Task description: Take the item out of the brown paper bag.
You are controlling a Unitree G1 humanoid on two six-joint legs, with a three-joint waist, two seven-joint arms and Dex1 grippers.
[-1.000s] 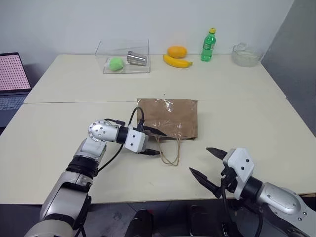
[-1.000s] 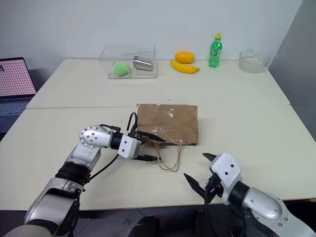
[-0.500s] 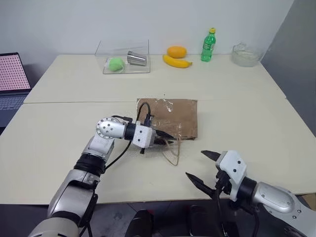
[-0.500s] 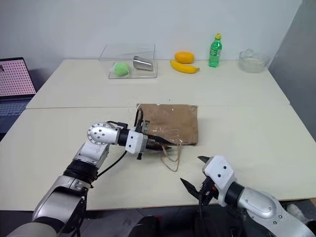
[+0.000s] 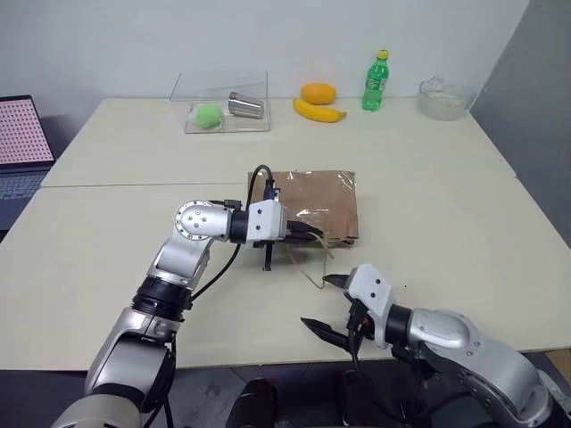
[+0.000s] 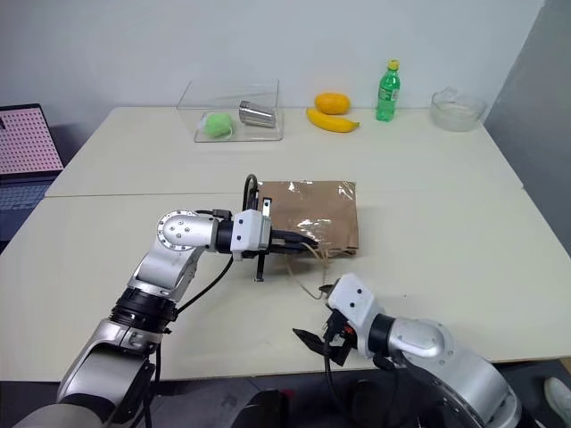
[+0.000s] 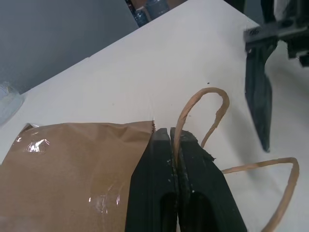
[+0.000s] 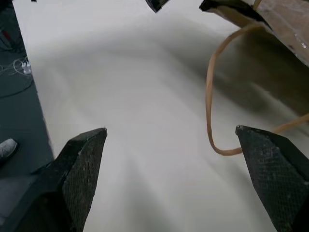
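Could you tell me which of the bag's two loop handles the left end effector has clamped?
The upper handle, pinched in the shut left end effector; the other handle hangs loose above the table.

paper bag (image 5: 317,203): crinkled brown, tan handles
table (image 5: 446,196): pale cream
soda bottle (image 5: 376,82): green, yellow cap
banana (image 5: 319,111): yellow
ball (image 5: 208,114): light green
gripper fingers (image 7: 164,193): black
laptop screen (image 5: 20,132): pink dotted
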